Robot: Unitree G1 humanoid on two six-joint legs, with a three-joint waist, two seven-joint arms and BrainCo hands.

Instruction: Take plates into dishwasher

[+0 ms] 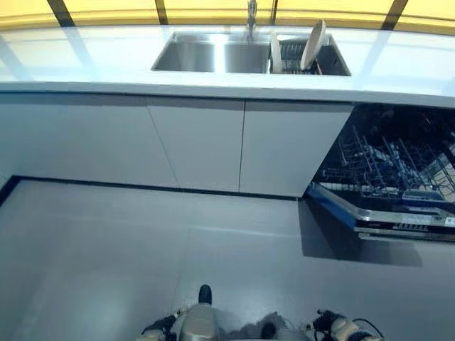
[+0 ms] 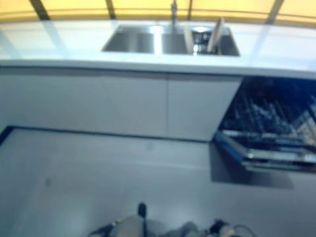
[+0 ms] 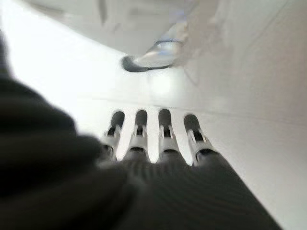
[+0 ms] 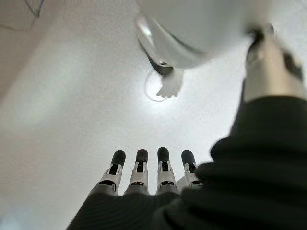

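Plates [image 1: 311, 44] stand on edge in the sink [image 1: 213, 55] rack, ready to lift; dishwasher [image 1: 387, 177] gapes open below the tabletop [image 1: 398, 67]. Left hand [image 3: 148, 139] and right hand [image 4: 148, 167] hang relaxed, fingers straight, empty.

A white counter [image 1: 85, 67] runs across the far side of the kitchen, with a stainless-steel double sink [image 1: 195, 55] set into it and a chrome tap [image 1: 251, 15] rising at its back edge between the two basins. The left basin lies bare; a wire drying rack [image 1: 291, 53] sits in the right one. Below the counter, flat white cabinet doors [image 1: 195, 145] without handles stand closed above a dark plinth strip [image 1: 142, 187]. A grey floor [image 1: 142, 263] spreads out in front of them. A yellow band [image 1: 106, 8] with dark uprights runs behind the counter.
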